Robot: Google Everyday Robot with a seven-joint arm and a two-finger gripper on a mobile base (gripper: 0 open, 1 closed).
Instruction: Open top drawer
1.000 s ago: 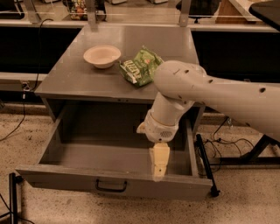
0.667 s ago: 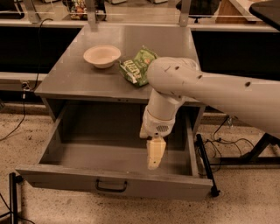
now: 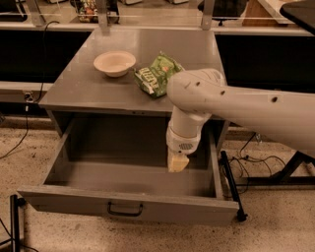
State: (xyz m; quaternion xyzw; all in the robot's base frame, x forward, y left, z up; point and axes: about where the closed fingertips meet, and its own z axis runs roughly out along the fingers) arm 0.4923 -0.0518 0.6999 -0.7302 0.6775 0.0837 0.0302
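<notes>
Nearest, the top drawer (image 3: pixel 74 199) stands well out from under the bench (image 3: pixel 74 93), its black loop handle (image 3: pixel 125 210) untouched. Over its right rear, the gripper (image 3: pixel 177 162) hangs with fingers still partly open, gripping nothing. Beyond, a white bowl (image 3: pixel 114 63) and a green snack bag (image 3: pixel 156 74) sit on top. The opening looks done; next the arm should lift clear of the bench edge.

- Lab or workshop: grey metal bench (image 3: pixel 98 93), metal uprights (image 3: pixel 102 15) behind, loose cables (image 3: pixel 253 158) on speckled floor (image 3: pixel 275 231).
- My gripper (image 3: pixel 177 162) hangs over the open top drawer (image 3: pixel 98 174).
</notes>
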